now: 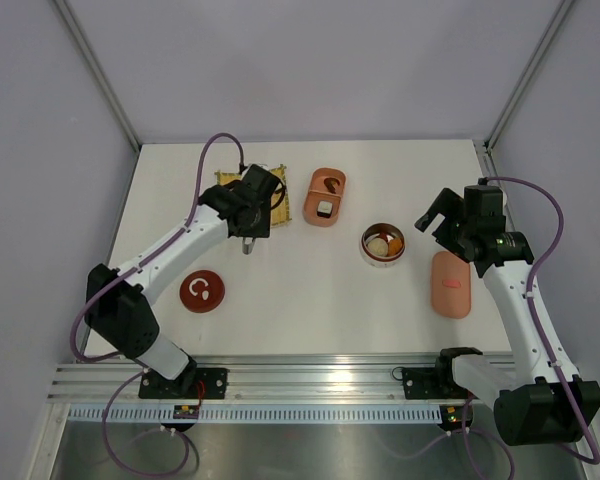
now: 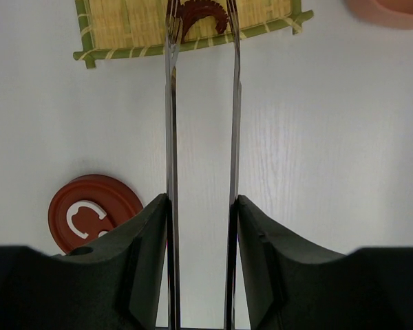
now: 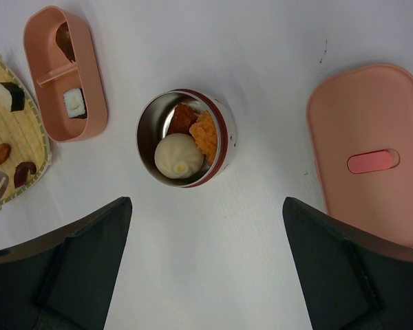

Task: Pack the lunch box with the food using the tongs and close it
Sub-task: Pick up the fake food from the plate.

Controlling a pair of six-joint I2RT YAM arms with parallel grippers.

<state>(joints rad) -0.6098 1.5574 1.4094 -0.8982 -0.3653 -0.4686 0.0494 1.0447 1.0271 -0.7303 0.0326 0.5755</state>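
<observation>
While gripping the tongs (image 2: pixel 171 137) in the half-closed left pincer (image 2: pixel 202 203), points their tips over the near edge of the yellow mat (image 2: pixel 124 24), at a brown food piece (image 2: pixel 201 12). Holds right pincer (image 3: pixel 206 206) wide open, empty, above tabletop (image 3: pixel 261 82) between steel bowl (image 3: pixel 153 113) and pink lid (image 3: pixel 358 110).
</observation>
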